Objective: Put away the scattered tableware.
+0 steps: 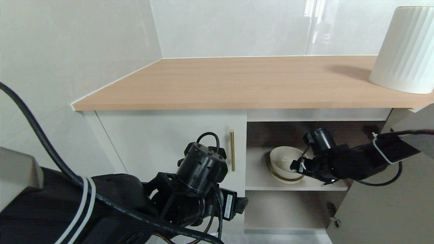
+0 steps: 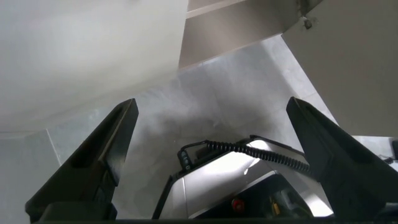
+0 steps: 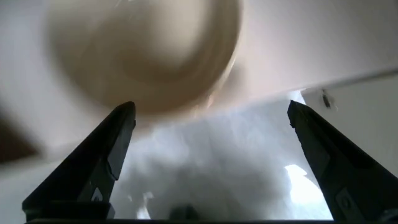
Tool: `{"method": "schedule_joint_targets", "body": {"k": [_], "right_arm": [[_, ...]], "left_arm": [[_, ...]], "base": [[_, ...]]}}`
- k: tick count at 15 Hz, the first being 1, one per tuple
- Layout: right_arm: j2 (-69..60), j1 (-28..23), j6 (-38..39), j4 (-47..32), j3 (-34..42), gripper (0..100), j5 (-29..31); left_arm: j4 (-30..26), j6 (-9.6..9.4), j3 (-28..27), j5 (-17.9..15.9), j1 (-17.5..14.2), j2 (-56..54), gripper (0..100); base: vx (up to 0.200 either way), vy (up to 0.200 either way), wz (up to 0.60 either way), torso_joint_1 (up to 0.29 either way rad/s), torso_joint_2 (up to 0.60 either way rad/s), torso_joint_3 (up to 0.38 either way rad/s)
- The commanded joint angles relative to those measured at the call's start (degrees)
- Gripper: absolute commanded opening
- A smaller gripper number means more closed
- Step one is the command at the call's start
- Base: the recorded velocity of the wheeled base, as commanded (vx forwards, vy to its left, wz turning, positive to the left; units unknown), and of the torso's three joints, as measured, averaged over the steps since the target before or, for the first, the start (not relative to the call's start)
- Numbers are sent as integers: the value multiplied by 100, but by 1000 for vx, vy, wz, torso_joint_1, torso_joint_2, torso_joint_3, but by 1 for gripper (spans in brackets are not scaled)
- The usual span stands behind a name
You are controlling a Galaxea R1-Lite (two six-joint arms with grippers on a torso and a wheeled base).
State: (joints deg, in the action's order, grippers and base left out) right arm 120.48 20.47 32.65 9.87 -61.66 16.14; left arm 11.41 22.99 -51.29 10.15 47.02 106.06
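In the head view, a wooden countertop (image 1: 237, 81) carries a white ribbed cylinder (image 1: 405, 51) at its right end. Below it, the cabinet's closed door (image 1: 169, 142) has a brass handle (image 1: 232, 150), and the open door (image 1: 373, 210) swings out on the right. Inside, the cream bowls (image 1: 283, 161) sit stacked on the upper shelf (image 1: 325, 185), the top one tilted in the one beneath. The right gripper (image 1: 295, 166) is inside the cabinet, just beside the near rim of the bowls; whether it touches them cannot be told here. The left arm (image 1: 203, 169) sits low in front of the closed door.

In the left wrist view, the left gripper (image 2: 211, 106) has its fingers spread wide with nothing between them. It hangs above the pale floor (image 2: 249, 81), with the cabinet's lower edge and the open door beyond.

In the right wrist view, the right gripper (image 3: 211, 107) also has its fingers spread apart and gripping nothing. The cream bowls (image 3: 143, 56) lie blurred just past the fingertips, nearer to one finger than the other.
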Motion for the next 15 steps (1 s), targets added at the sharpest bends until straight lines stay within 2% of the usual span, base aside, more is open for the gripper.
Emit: {"method": "schedule_joint_targets", "body": {"k": [1,4,8,10,15], "right_arm": [[-1246,520,-250,-460,655,100,-14],[-2160,906,-250,-1409,752,100,-14],[-3391,1284,-224,-2183,1174,100,-23],[-3663,1627,-30,-2235,1754,100,-23],[-4226,1899,66,-2244,2729,100,-23]], "left_arm": [[2,-14,101,-5,-17,-235,100],[2,-23,154,-5,-17,-340,100],[2,-23,180,4,-17,-437,100],[2,-23,180,4,-17,-446,100],[2,-23,172,39,-17,-516,100]], "base": [[0,0,0,0,0,0],[0,0,0,0,0,0],[-200,0,0,1,0,2],[-200,0,0,-7,2,5],[-200,0,0,1,1,3]]}}
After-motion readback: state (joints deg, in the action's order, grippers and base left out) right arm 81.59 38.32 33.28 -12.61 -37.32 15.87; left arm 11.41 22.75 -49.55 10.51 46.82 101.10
